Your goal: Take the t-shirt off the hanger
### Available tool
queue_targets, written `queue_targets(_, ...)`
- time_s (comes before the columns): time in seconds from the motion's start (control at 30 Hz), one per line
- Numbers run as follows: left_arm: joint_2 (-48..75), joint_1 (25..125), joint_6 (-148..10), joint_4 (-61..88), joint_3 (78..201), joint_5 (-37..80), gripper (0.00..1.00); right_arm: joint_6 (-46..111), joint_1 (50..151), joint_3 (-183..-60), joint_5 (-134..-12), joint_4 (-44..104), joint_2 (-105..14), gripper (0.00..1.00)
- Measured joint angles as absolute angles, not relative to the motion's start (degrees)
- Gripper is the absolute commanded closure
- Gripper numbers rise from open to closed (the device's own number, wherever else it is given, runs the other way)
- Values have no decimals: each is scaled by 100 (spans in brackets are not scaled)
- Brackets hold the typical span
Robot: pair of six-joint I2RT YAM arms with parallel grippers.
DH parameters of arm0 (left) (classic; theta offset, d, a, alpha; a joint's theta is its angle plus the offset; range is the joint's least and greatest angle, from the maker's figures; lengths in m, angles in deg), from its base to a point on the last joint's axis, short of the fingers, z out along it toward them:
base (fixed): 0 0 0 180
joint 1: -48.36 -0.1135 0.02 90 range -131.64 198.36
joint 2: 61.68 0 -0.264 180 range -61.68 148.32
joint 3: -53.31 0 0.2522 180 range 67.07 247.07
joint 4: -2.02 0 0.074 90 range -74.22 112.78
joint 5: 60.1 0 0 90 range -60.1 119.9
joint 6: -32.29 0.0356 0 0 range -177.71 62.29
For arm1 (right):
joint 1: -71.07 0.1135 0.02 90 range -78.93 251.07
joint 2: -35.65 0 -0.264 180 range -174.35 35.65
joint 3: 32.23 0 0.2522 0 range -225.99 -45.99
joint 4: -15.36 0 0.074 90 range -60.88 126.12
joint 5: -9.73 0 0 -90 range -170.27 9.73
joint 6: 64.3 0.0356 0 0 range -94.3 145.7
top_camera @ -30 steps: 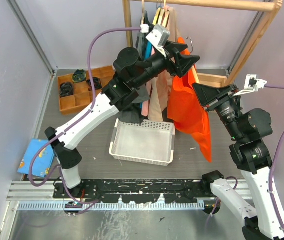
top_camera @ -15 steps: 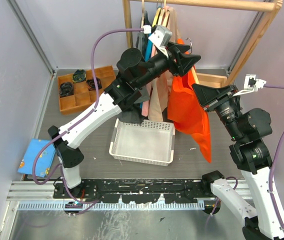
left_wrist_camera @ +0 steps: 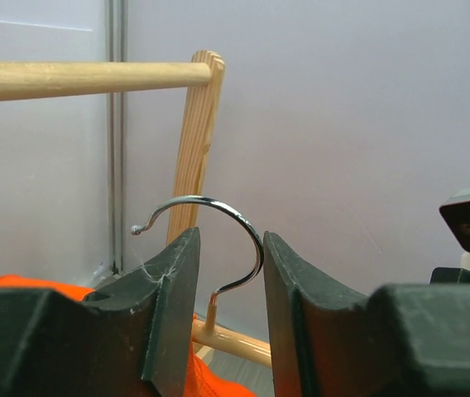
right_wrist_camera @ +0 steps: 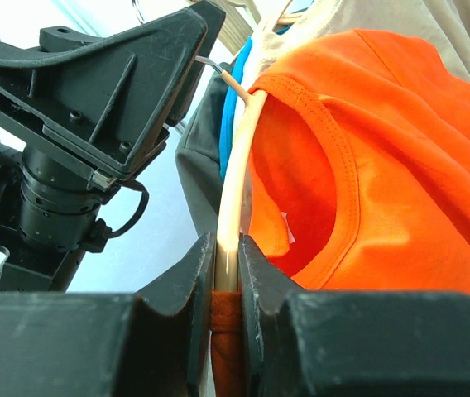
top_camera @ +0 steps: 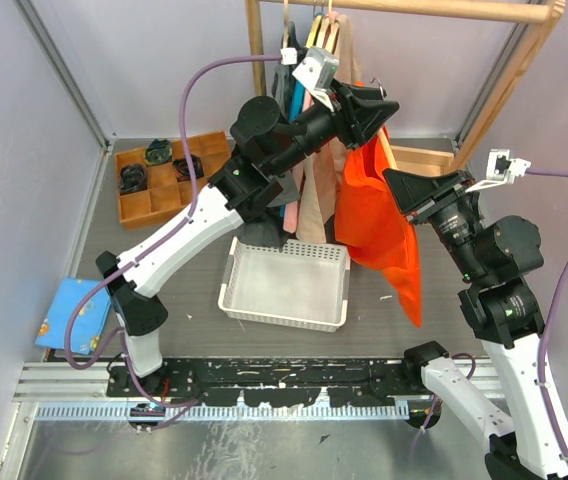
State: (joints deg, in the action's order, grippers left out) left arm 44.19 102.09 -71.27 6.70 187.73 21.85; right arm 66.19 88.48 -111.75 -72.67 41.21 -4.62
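The orange t-shirt [top_camera: 379,220] hangs on a pale wooden hanger [top_camera: 389,150] held off the rail, in front of the clothes rack. My left gripper [top_camera: 384,105] is at the hanger's top. In the left wrist view its jaws [left_wrist_camera: 231,240] stand apart on either side of the metal hook [left_wrist_camera: 218,207], which touches the right finger. My right gripper [top_camera: 392,180] is shut on the hanger's arm [right_wrist_camera: 239,165], with the shirt's collar hem pinched below it. The t-shirt [right_wrist_camera: 400,149] drapes to the left of the jaws.
A white basket [top_camera: 284,285] sits on the table below the shirt. The wooden rack rail [top_camera: 444,8] carries other garments [top_camera: 309,190]. A wooden compartment tray [top_camera: 154,185] is at the back left. A blue cloth [top_camera: 74,315] lies at the near left.
My left gripper has moved up and slightly left at the hanger's hook. The shirt's top edge has hardly moved. The right arm has hardly moved.
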Motion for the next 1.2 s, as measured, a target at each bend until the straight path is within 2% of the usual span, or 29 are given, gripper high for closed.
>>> queue_targets(0.27, 4423, 10209, -7280, 620, 18924, 2172, 70, 6623, 8848, -11166, -7267, 4121, -501, 99)
queue_targets(0.43, 4447, 10205, -7376, 624, 19005, 2172, 88, 6647, 8848, -11161, -7263, 4047, -521, 99)
queue_targets(0.5, 4463, 10209, -7433, 624, 19009, 2172, 99, 6649, 8848, -11159, -7265, 4038, -523, 99)
queue_targets(0.57, 4476, 10214, -7501, 624, 19009, 2161, 100, 6654, 8848, -11151, -7265, 4038, -523, 99)
queue_targets(0.63, 4478, 10218, -7562, 637, 19014, 2174, 100, 6658, 8848, -11133, -7263, 4034, -523, 91)
queue_targets(0.77, 4489, 10220, -7634, 794, 19121, 2237, 100, 6665, 8848, -11129, -7258, 4010, -525, 68)
queue_targets(0.9, 4493, 10229, -7623, 1133, 19283, 2484, 100, 6680, 8848, -11129, -7221, 4001, -521, 53)
queue_targets(1.07, 4664, 10181, -7582, 1610, 19770, 2828, 100, 6649, 8848, -11135, -7210, 4113, -508, 47)
queue_targets(1.2, 4943, 10122, -7575, 1918, 20343, 2987, 100, 6588, 8848, -11148, -7241, 4416, -414, 46)
